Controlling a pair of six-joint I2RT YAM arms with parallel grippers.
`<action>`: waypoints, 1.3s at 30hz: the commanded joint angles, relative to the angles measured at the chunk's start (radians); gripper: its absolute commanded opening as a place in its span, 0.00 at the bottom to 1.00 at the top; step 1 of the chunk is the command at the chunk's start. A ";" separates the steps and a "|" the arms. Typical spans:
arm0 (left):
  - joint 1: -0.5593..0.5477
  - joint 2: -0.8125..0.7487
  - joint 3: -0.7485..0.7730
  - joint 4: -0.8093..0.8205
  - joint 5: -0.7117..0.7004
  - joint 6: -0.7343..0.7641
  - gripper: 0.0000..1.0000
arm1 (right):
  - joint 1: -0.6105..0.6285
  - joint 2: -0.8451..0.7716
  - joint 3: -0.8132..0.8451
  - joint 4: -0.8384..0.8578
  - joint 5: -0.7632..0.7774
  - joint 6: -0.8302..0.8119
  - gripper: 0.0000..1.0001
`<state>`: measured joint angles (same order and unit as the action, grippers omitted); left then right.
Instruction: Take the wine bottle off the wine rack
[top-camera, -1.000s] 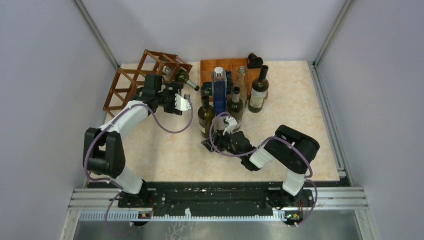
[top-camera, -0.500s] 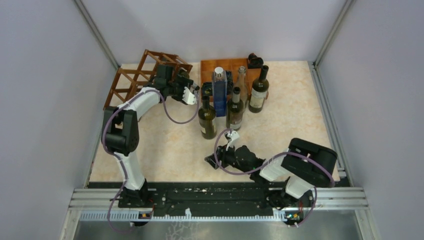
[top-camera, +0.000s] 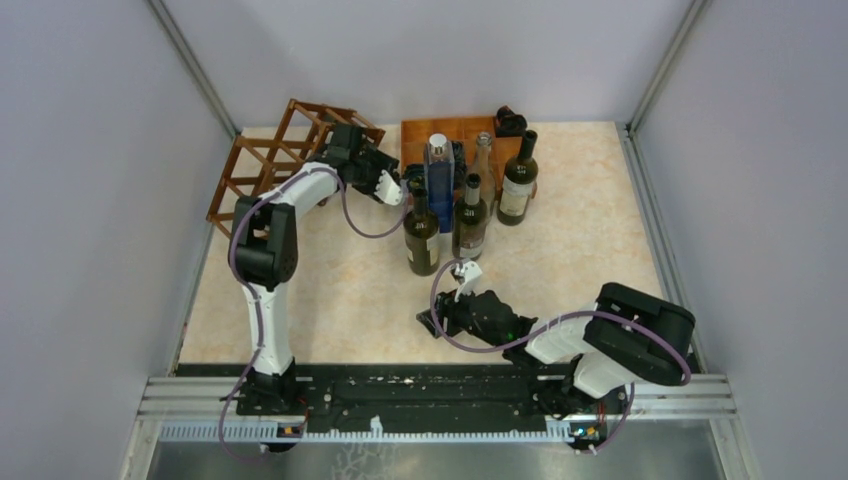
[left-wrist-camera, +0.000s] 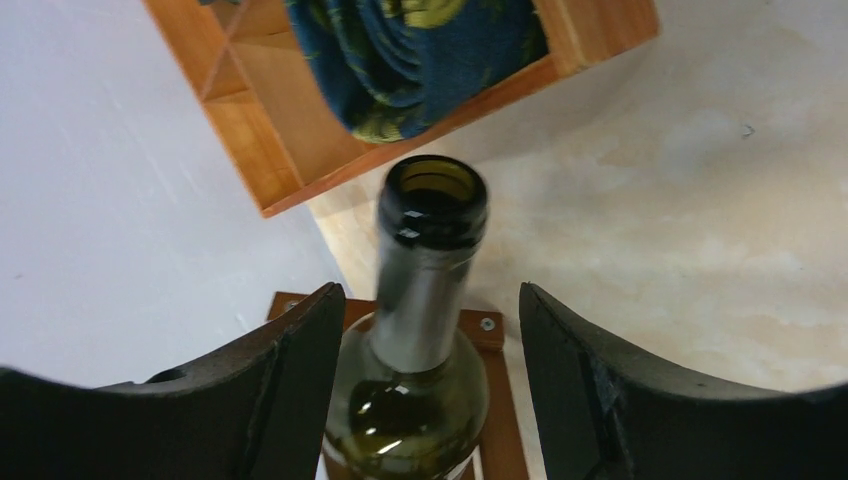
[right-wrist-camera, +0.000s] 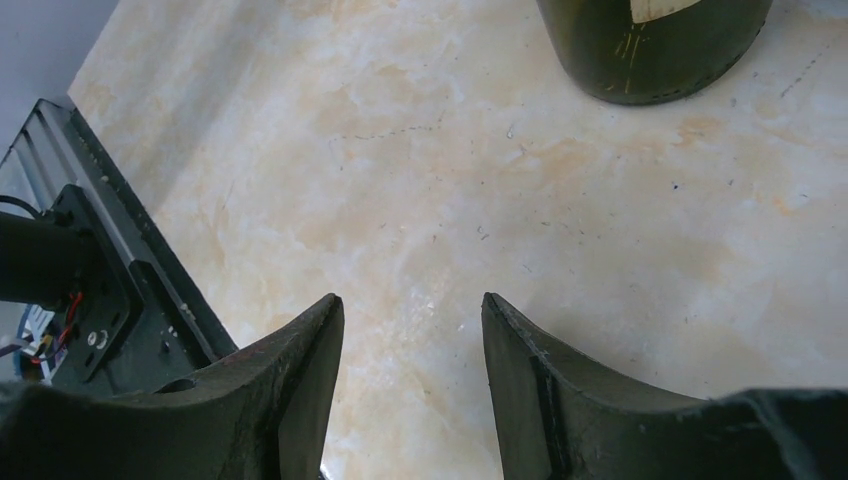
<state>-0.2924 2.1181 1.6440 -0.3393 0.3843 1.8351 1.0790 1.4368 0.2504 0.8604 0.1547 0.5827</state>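
1. Wine bottle (left-wrist-camera: 432, 205), green glass, lies in reddish-brown wooden lattice wine rack (top-camera: 262, 148), far-left counter (top-camera: 600, 200) corner.
2. Left pincer (left-wrist-camera: 430, 300) open astride neck, not touching; close below lip, pull out along bottle's axis.
3. Right pincer (right-wrist-camera: 412, 300) open, empty.

I'm seeing the wine bottle (left-wrist-camera: 426, 300) as dark green glass, glossy, with highlights on its shoulder. The left pincer's fingers (left-wrist-camera: 290, 390) look like matt black plastic. The wine rack (top-camera: 272, 152) is reddish-brown wood, the tray (left-wrist-camera: 250, 130) paler, smooth wood. The bench (right-wrist-camera: 450, 220) is smooth marbled beige, finely scratched.
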 joint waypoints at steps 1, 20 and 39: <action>-0.007 0.045 0.031 -0.041 -0.031 0.032 0.71 | 0.010 -0.040 0.025 0.011 0.030 -0.021 0.53; 0.025 0.052 -0.054 0.136 -0.078 0.059 0.33 | 0.010 -0.028 0.028 0.014 0.040 -0.007 0.53; 0.093 -0.191 -0.350 0.198 -0.031 0.085 0.00 | 0.019 -0.012 0.031 0.027 0.023 0.008 0.53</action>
<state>-0.2276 2.0354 1.4136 -0.1272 0.3153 1.9228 1.0805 1.4277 0.2504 0.8368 0.1810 0.5861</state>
